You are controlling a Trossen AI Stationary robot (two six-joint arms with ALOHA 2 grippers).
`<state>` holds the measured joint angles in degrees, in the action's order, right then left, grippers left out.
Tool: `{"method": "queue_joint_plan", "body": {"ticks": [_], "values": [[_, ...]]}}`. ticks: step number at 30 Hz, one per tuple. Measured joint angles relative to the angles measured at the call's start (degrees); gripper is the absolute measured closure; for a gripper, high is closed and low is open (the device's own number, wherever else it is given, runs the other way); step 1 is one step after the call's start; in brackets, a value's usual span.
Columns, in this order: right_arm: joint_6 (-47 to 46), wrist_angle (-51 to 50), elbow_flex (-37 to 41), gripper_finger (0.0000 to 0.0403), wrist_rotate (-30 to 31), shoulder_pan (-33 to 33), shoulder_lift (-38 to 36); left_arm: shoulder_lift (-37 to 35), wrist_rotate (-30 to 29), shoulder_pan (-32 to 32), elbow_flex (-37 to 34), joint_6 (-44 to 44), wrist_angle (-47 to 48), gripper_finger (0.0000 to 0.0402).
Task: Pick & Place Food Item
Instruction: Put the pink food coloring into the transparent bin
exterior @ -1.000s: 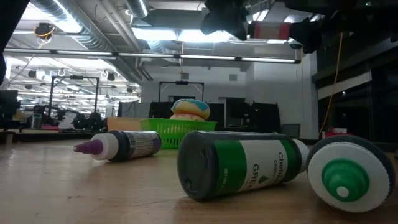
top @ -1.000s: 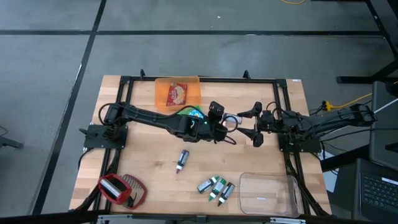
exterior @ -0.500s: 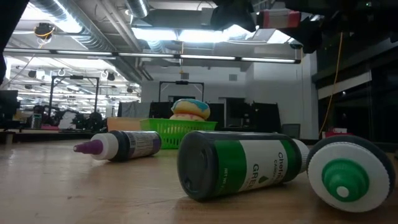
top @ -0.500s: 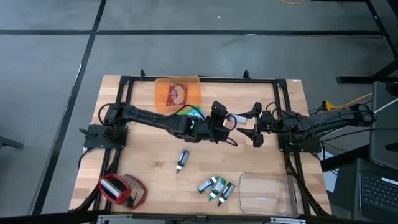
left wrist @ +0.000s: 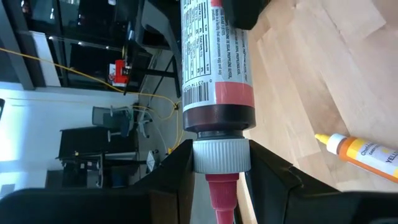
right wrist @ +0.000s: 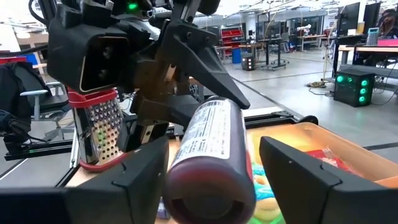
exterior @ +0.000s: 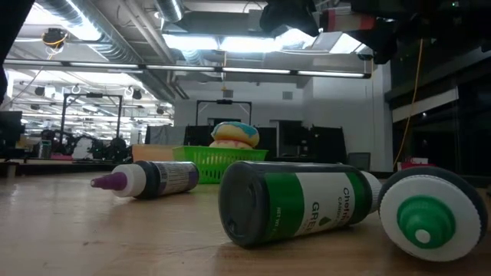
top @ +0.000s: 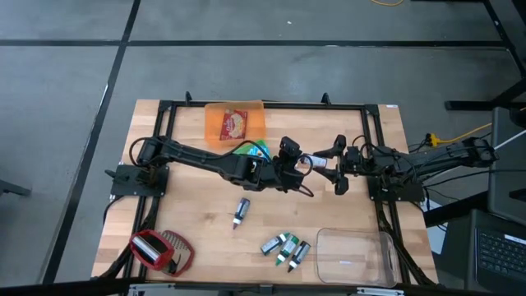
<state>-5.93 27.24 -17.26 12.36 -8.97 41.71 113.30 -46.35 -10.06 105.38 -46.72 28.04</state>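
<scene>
A red-filled squeeze bottle [top: 319, 163] with a white ribbed cap hangs high above the table's middle, seen in the low view as the red bottle [exterior: 345, 19]. My left gripper [top: 301, 161] reaches in from the table's left and is shut on it. My right gripper [right wrist: 211, 180] faces it from the right, open. Its two fingers [right wrist: 305, 174] stand on either side of the bottle's flat base end [right wrist: 211, 186], with a gap showing on one side. My left gripper pinches the bottle's white ribbed cap [left wrist: 221, 155] between its two fingers [left wrist: 180, 171]. The fingers come slanting from the table's left and lie along the bottle. The red nozzle points back toward the wrist. The bottle's body sticks out beyond the fingertips toward the right gripper, clear of the table.
Behind the arms stand a green basket with a frosted pastry [top: 251, 149] and an orange tray with a snack pack [top: 234, 123]. A purple-tipped bottle [top: 240, 211], several green bottles [top: 286, 247] and an orange bottle [left wrist: 354, 149] lie on the table. A clear tub [top: 353, 256] and a red grater [top: 160, 251] sit near the front edge.
My left gripper has tipped upward, still shut on the cap. The red bottle's base end has risen and swung toward the right gripper, and now lies between that gripper's fingers.
</scene>
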Motion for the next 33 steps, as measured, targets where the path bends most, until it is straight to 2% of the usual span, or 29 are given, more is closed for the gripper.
{"method": "queue_joint_plan", "body": {"ticks": [12,16,22,29,33], "values": [[-0.23,-0.15,0.01,0.0257,0.27,0.00,0.00,0.00,-0.26,0.01,0.00,0.02,0.03,0.0292],[-0.04,-0.15,0.01,0.0264,0.24,0.00,0.00,0.00,-0.26,-0.01,0.00,0.02,0.03,0.0292],[0.42,-0.02,0.00,0.0252,0.26,0.00,0.00,0.00,-1.32,-0.03,0.00,-0.02,-0.09,0.0291],[1.93,-0.27,0.02,0.0263,3.24,-0.02,0.00,-0.53,-4.62,-0.55,0.00,1.55,1.06,0.0205],[2.01,-1.73,0.00,0.0258,4.55,-0.02,0.00,-1.99,-5.93,-2.05,0.00,5.41,4.44,0.0188]]}}
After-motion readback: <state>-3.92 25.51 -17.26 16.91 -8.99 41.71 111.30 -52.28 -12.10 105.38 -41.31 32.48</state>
